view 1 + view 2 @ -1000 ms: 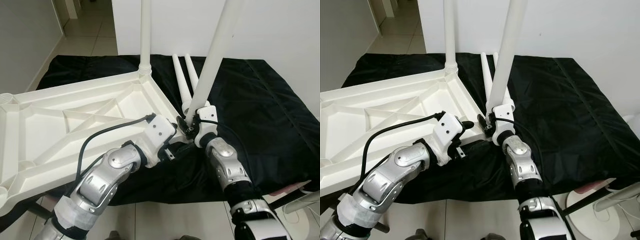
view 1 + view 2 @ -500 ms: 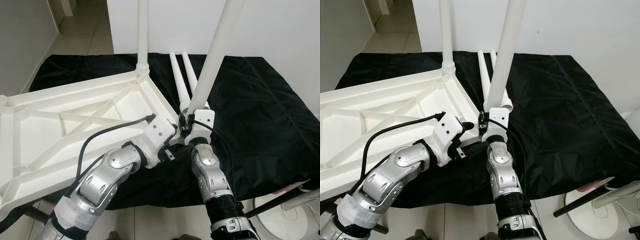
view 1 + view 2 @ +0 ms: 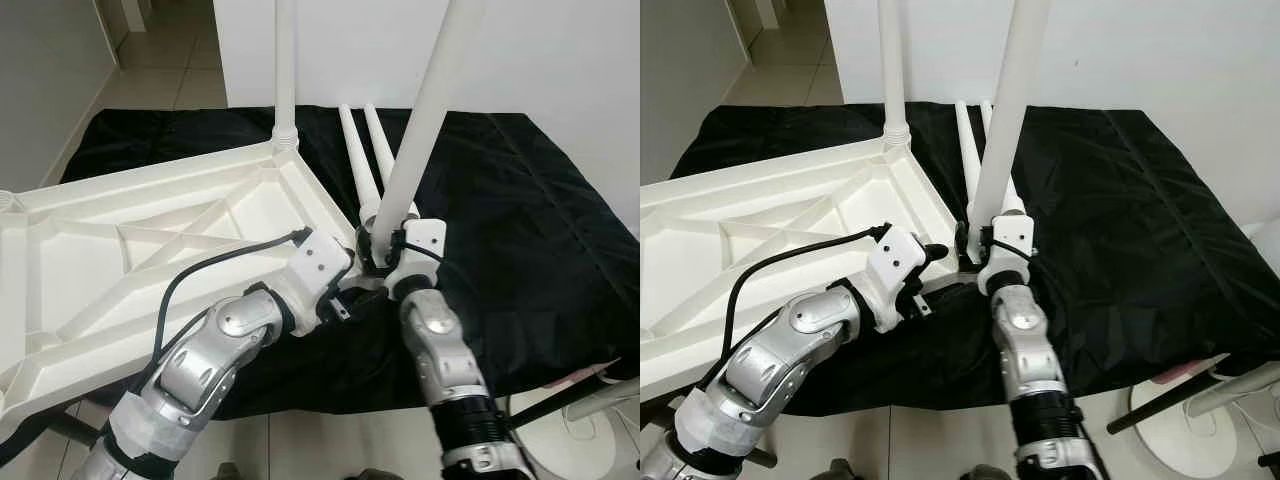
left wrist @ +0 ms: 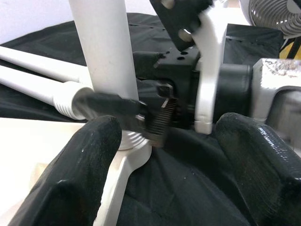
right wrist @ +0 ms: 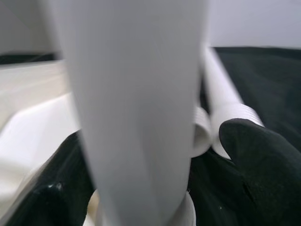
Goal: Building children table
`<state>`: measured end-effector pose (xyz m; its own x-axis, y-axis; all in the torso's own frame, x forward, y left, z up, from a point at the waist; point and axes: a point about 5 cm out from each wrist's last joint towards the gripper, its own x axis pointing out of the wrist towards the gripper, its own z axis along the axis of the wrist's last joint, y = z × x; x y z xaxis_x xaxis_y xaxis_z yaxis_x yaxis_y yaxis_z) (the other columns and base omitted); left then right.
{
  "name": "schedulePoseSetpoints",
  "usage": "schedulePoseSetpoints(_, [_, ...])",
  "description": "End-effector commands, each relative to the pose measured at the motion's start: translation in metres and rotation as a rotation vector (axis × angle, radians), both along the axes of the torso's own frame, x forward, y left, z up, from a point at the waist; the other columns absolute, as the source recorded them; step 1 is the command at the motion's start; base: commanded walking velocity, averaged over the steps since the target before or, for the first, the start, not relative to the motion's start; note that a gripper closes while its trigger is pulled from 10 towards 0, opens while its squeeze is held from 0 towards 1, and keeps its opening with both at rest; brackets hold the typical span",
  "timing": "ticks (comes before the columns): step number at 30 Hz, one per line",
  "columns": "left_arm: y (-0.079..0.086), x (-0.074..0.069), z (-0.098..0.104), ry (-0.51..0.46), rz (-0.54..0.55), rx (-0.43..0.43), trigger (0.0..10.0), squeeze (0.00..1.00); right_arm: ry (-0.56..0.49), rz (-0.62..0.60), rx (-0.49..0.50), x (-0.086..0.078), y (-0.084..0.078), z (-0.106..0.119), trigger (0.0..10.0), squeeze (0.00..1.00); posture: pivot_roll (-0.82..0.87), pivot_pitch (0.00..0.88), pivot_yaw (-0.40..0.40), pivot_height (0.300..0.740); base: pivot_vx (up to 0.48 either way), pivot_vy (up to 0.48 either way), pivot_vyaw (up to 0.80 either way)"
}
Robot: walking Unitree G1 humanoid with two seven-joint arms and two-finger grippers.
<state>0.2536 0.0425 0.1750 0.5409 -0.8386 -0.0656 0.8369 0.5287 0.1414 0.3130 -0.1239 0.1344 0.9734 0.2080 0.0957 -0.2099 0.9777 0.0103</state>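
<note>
Upturned white tabletop (image 3: 150,240) on a black-covered surface (image 3: 520,220), one leg (image 3: 285,70) upright at its 12 o'clock corner. Right gripper (image 3: 378,250) is open around a second leg (image 3: 425,110) at the near corner socket. Left gripper (image 4: 164,155), fingers spread and empty, sits just beside; two spare legs (image 3: 358,165) lie behind.

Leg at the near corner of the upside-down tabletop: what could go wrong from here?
1. The leg between the right gripper's open fingers leans off vertical, unlike the fitted leg; it may cross-thread or jam in the corner socket.
2. The left gripper, jaws open, sits right beside the right one at the tabletop corner; the two could collide.
3. Two spare legs lie on the black cloth just behind and could get knocked.
</note>
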Motion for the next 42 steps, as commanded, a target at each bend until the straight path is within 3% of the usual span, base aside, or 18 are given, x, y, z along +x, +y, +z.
schedulePoseSetpoints(1, [0.0, -0.002, 0.002, 0.002, -0.032, -0.001, 10.0, 0.0, 0.011, 0.035, 0.012, 0.0, 0.0, -0.002, 10.0, 0.0, -0.05, 0.0, -0.004, 0.74, 0.0, 0.0, 0.0])
schedulePoseSetpoints(7, [0.0, -0.001, 0.002, 0.001, -0.028, 0.001, 10.0, 0.0, 0.001, 0.238, -0.08, 0.002, -0.012, -0.005, 10.0, 0.0, -0.05, 0.0, -0.007, 0.74, 0.0, 0.0, 0.0])
schedulePoseSetpoints(10, [0.001, 0.0, 0.003, 0.002, -0.025, 0.001, 10.0, 0.0, 0.006, 0.428, -0.167, 0.01, -0.012, -0.005, 10.0, 0.0, -0.05, 0.0, -0.003, 0.74, 0.0, 0.0, 0.0])
schedulePoseSetpoints(21, [0.0, 0.002, 0.006, -0.009, -0.019, 0.0, 10.0, 0.0, 0.023, 0.545, -0.232, 0.035, -0.007, 0.005, 10.0, 0.0, -0.03, 0.0, -0.015, 0.74, 0.0, 0.0, 0.0])
schedulePoseSetpoints(22, [0.001, 0.002, 0.006, -0.01, -0.015, 0.0, 10.0, 0.0, 0.033, 0.559, -0.242, 0.036, -0.008, 0.004, 4.7, 0.0, -0.02, 0.0, -0.019, 0.74, 0.0, 0.0, 0.0])
schedulePoseSetpoints(23, [0.001, 0.002, 0.006, -0.01, -0.015, 0.0, 10.0, 0.0, 0.033, 0.559, -0.242, 0.036, -0.008, 0.004, 4.7, 0.0, -0.02, 0.0, -0.019, 0.74, 0.0, 0.0, 0.0])
schedulePoseSetpoints(24, [0.001, 0.002, 0.006, -0.011, -0.01, 0.0, 10.0, 0.0, 0.043, 0.571, -0.243, 0.037, -0.01, 0.002, 1.7, 0.0, -0.02, 0.0, -0.021, 0.74, 0.0, 0.0, 0.0])
schedulePoseSetpoints(26, [0.001, 0.002, 0.006, -0.011, -0.01, 0.0, 10.0, 0.0, 0.043, 0.571, -0.243, 0.037, -0.01, 0.002, 1.7, 0.0, -0.02, 0.0, -0.021, 0.74, 0.0, 0.0, 0.0])
schedulePoseSetpoints(27, [0.002, 0.002, 0.006, -0.011, -0.006, -0.001, 10.0, 0.0, 0.05, 0.574, -0.243, 0.037, -0.012, 0.001, 0.0, 0.0, -0.02, 0.0, -0.024, 0.74, 0.0, 0.0, 0.0])
schedulePoseSetpoints(38, [0.002, 0.002, 0.007, -0.011, 0.0, -0.003, 10.0, 0.0, 0.097, 0.595, -0.205, 0.034, -0.018, -0.011, 0.0, 0.0, -0.02, 0.0, -0.02, 0.74, 0.0, 0.0, 0.0])
schedulePoseSetpoints(39, [0.002, 0.001, 0.007, -0.011, -0.003, -0.001, 10.0, 0.0, 0.106, 0.588, -0.18, 0.034, -0.017, -0.014, 2.5, 0.0, -0.02, 0.0, -0.016, 0.74, 0.0, 0.0, 0.0])
schedulePoseSetpoints(40, [0.002, 0.001, 0.007, -0.012, -0.008, -0.001, 10.0, 0.0, 0.137, 0.552, -0.152, 0.034, -0.015, -0.017, 10.0, 0.0, -0.02, 0.0, -0.013, 0.74, 0.0, 0.0, 0.0])
schedulePoseSetpoints(42, [0.002, 0.001, 0.007, -0.012, -0.012, 0.0, 10.0, 0.0, 0.158, 0.528, -0.136, 0.035, -0.015, -0.02, 10.0, 0.0, -0.02, 0.0, -0.013, 0.74, 0.0, 0.0, 0.0])
